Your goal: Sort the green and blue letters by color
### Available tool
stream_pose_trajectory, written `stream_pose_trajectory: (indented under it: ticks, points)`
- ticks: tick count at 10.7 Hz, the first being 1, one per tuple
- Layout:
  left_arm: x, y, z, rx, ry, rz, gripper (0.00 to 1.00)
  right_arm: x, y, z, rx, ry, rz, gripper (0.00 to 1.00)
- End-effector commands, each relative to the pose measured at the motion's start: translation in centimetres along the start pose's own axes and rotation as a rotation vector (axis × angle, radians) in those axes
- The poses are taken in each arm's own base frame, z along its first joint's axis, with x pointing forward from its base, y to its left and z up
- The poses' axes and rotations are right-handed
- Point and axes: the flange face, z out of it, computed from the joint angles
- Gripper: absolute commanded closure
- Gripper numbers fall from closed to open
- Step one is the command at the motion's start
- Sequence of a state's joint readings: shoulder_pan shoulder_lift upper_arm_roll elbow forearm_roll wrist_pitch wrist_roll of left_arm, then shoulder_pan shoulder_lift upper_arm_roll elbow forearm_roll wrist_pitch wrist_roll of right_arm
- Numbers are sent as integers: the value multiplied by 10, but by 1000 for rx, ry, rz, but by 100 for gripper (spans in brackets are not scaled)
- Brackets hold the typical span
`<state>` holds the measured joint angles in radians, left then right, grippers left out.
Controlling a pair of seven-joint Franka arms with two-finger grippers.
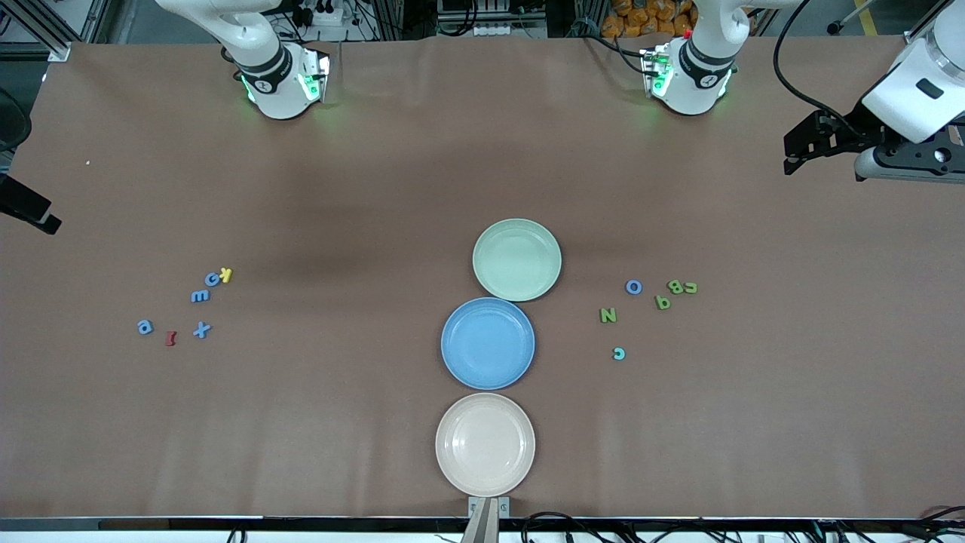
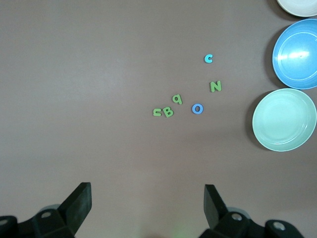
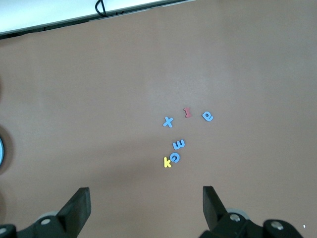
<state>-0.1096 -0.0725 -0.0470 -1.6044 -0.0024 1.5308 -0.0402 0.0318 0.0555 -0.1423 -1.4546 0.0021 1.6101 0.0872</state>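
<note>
Several blue letters [image 1: 200,296] lie toward the right arm's end of the table, also in the right wrist view [image 3: 179,145]. Green letters [image 1: 608,315], a blue O [image 1: 634,286] and a light blue c [image 1: 619,353] lie toward the left arm's end, also in the left wrist view [image 2: 215,86]. My left gripper [image 2: 147,189] is open and empty, up over the table's end [image 1: 803,147]. My right gripper [image 3: 145,191] is open and empty, up over the other end [image 1: 34,211].
A green plate [image 1: 517,226], a blue plate [image 1: 488,305] and a beige plate [image 1: 485,400] stand in a row mid-table, all empty. A yellow letter [image 1: 225,274] and a dark red letter [image 1: 171,338] lie among the blue ones.
</note>
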Motion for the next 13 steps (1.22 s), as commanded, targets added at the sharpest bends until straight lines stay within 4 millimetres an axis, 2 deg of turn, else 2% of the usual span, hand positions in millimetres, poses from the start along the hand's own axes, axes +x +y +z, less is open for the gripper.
stream_pose_trajectory:
  ticks: [1, 13]
  points:
    - [0, -1, -7, -20, -4, 11, 0, 3, 0, -4, -9, 2, 4, 0]
    - [11, -6, 10, -23, -35, -5, 0, 5, -6, 2, -6, -4, 6, 0]
